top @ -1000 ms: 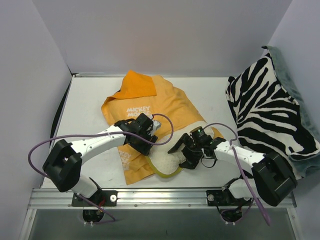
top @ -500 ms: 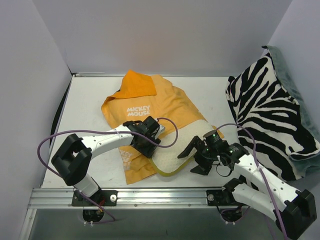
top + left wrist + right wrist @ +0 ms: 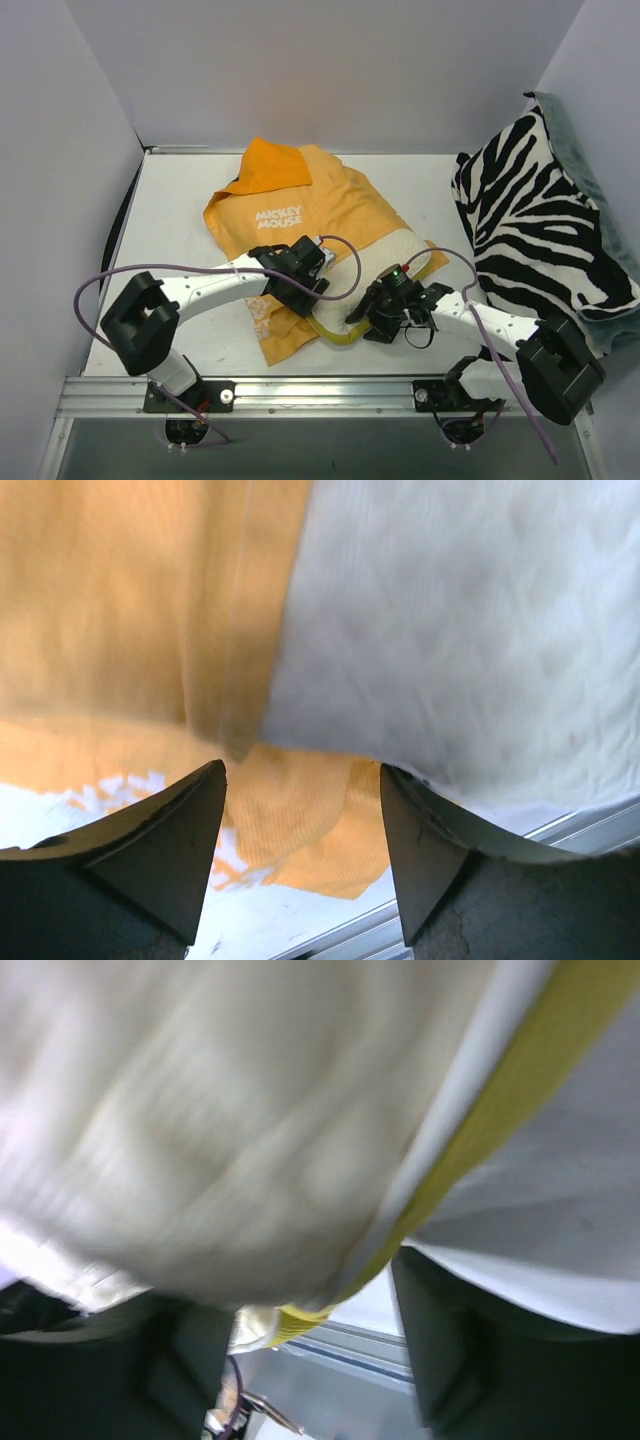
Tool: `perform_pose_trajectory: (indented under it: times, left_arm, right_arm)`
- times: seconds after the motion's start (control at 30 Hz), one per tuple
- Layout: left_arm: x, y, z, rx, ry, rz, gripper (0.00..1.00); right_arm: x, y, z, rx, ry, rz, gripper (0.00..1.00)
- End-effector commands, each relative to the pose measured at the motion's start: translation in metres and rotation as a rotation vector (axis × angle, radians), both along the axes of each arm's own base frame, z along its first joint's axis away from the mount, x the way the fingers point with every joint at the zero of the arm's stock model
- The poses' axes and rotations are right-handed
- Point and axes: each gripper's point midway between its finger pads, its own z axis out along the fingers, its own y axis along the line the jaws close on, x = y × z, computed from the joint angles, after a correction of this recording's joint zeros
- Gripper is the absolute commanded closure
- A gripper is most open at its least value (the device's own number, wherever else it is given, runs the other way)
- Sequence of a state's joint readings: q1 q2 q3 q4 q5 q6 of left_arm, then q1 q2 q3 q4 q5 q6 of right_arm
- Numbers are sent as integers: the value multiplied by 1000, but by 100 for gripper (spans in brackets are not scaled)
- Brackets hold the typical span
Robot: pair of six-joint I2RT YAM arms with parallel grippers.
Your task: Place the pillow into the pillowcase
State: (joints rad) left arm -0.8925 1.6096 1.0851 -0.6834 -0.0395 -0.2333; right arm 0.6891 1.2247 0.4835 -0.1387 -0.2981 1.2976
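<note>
The pillowcase [image 3: 300, 200] lies spread on the white tabletop [image 3: 180, 220] in the middle of the top view. Its printed side faces up, with white "MICKEY MOUSE" lettering [image 3: 277, 218], and its far-left corner is folded over to show plain orange. The pillow [image 3: 390, 258] lies at the case's near-right side. Its long axis runs diagonally from the near edge of the tabletop, between the 2 arms, up toward the far right. Its far-left part is covered by orange fabric, while the near end is bare and shows its yellow-green trim [image 3: 338, 336] curving round the corner. The left hand [image 3: 300, 768] sits low at the seam where orange cloth meets cream pillow. In its wrist view the 2 dark fingers [image 3: 165, 850] stand clearly apart, with orange fabric and a strip of tabletop visible in the gap and nothing pinched between them. The right hand [image 3: 363, 325] is at the pillow's near-right edge, reaching in from the right. Its wrist view is blurred and nearly filled by the bumpy cream surface, with the yellow trim running down between its 2 dark fingers [image 3: 460, 1340]. The fingers lie on either side of that edge, but I cannot tell whether they press on it. A black-and-white zebra-striped cushion [image 3: 540, 220] leans against the right wall, well apart from the pillow. Purple cables [image 3: 150, 272] loop along both arms.
</note>
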Motion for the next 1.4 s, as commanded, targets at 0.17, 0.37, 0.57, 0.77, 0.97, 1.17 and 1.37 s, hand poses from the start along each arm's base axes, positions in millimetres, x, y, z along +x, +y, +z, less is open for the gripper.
perform_pose_trajectory:
  times: [0.17,0.37,0.57,0.77,0.97,1.17,1.37]
  left_arm:
    - [16,43,-1,128,-130,64,28]
    - [44,49,-17,191,-209,124,31]
    - [59,24,0,54,-221,82,82]
    - [-49,-80,86,-368,-76,-415,100]
    - [-73,-53,118,-390,-47,-420,100]
    - [-102,-44,141,-544,58,-456,100]
    - [-75,-16,100,-357,-27,-355,72]
  right_arm:
    - [45,-2,40,45,-247,-118,83]
    - [43,2,53,104,-257,-119,100]
    - [43,0,59,144,-277,-150,100]
    - [101,58,120,394,-439,-214,100]
    - [135,85,116,397,-470,-259,100]
    - [124,101,51,324,-335,-135,100]
    - [118,146,10,493,-222,-121,100]
